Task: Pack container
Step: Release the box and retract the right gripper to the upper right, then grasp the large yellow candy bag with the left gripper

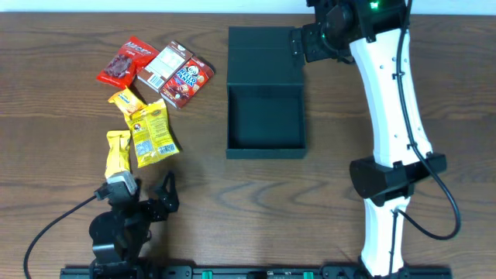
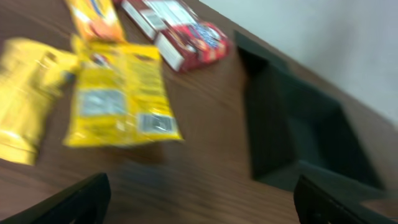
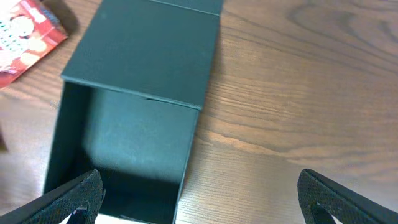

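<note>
At mid-table, slightly toward the far edge, the container (image 1: 265,120) sits open, its dark hollow bare and its hinged flap lid (image 1: 263,54) laid flat behind it. It carries no visible printing. To its left lies a cluster of snacks: a red carton (image 1: 188,80) with blue and yellow lettering too small to read with confidence, a brown and white carton (image 1: 164,65) showing a printed panel, a red packet (image 1: 127,62) with white script, a small orange packet (image 1: 125,101), and two yellow packets (image 1: 153,132) (image 1: 117,151). The left wrist view is blurred, so their labels stay illegible there too.

The right arm, white-shelled, stretches from the near edge to the far side, its right claw (image 3: 205,199) at the lid's right edge, fingers spread wide and holding nothing; whether it touches the lid cannot be told. The left arm is folded low at the near left corner, its left claw (image 2: 199,205) also spread and empty, near the yellow packets.

The table (image 1: 201,194) is dark brown woodgrain; a pale wall (image 2: 323,37) runs beyond its far edge.
</note>
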Robot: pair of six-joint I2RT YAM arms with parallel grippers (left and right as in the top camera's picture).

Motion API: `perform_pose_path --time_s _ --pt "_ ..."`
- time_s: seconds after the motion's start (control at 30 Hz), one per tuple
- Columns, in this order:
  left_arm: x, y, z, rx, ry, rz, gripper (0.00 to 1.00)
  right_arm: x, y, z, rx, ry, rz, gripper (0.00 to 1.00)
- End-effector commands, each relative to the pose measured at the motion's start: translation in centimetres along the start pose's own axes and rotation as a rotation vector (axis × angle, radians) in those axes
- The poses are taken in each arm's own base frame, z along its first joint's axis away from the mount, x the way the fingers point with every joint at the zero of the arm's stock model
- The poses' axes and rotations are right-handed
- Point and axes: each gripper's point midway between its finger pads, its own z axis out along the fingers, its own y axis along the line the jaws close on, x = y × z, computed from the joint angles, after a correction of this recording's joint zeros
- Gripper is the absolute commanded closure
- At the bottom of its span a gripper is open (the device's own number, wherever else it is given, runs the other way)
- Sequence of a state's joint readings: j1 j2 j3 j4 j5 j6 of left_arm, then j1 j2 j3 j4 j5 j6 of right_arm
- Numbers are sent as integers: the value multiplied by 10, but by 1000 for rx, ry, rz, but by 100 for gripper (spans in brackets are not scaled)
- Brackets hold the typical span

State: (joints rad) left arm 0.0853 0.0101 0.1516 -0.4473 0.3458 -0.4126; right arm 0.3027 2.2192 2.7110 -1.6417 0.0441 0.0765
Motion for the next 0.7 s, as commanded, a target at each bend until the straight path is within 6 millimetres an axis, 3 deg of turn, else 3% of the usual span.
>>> perform_pose_path --time_s 0.0,0.13,0.23,0.33,0.43,0.67 --pt "3 -9 1 60 16 -120 5 -3 -7 -41 -62 -87 -42 1" --pt "-16 -26 -1 143 -45 -160 5 8 -30 -67 -100 -98 5 1" --pt "-35 -39 -5 199 -122 -119 5 15 -42 -96 -261 -160 -4 1" --pt "-55 -47 -10 228 -208 -91 5 25 -72 -110 -313 -206 49 1" --pt "-69 -41 -11 176 -257 -96 4 38 -101 -102 -304 -202 129 1" --pt "-97 -38 6 27 -157 54 5 55 -93 -53 -344 -134 95 1"
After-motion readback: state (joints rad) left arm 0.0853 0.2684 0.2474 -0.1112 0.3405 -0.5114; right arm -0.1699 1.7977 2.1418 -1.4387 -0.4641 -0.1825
